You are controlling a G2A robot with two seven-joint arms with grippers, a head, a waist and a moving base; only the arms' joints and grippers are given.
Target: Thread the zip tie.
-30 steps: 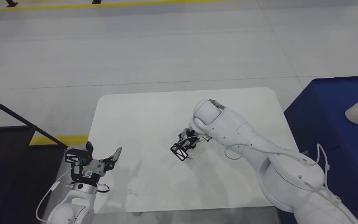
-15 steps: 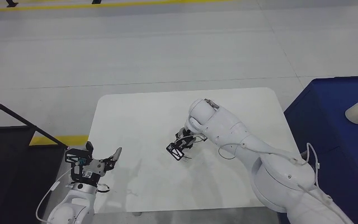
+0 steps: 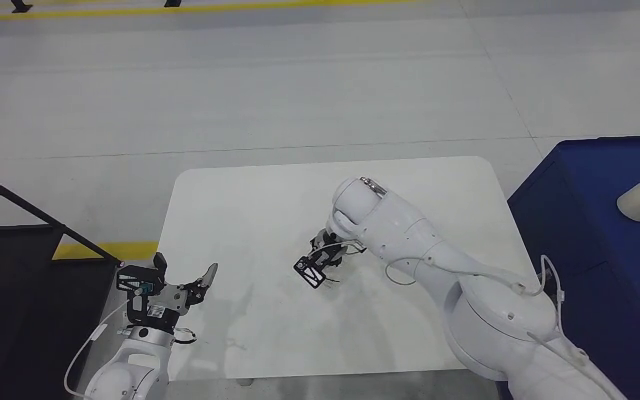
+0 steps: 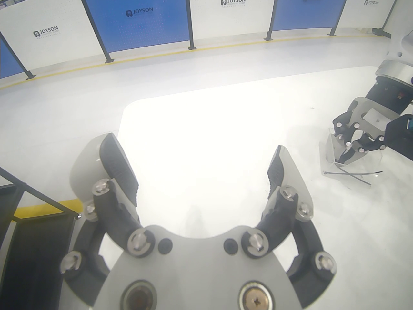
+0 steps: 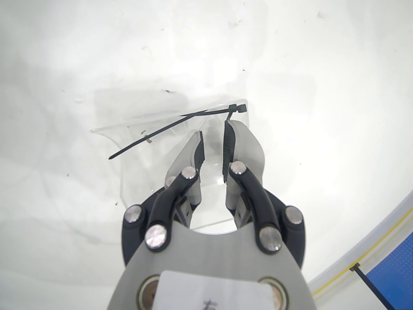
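**Reference.** A clear plastic stand (image 5: 145,175) sits on the white table (image 3: 240,210). All positions below are given from this stand.

**Zip tie (image 5: 171,126).** It is black and lies straight, not looped. It rests across the stand along the edge beyond the right arm's fingertips. Its square head lies at the stand's corner. Its pointed tail ends just past the stand's curved side.

**Right gripper (image 5: 213,127).** It is directly above the stand, pointing down at it. The fingers are drawn close together with a narrow gap between them, and nothing lies between the ribbed pads (image 5: 227,143). One fingertip is just beside the tie's head, and a short dark piece runs from the head to that tip (what the piece is, and whether tip and head touch, cannot be determined).

**Left gripper (image 4: 195,149).** It is well apart from the stand, on the robot's left of it. The fingers are spread wide and hold nothing.

**Note.** In the left wrist view, two thin dark lines cross at the foot of the stand. Whether the second is another tie or a reflection cannot be determined.
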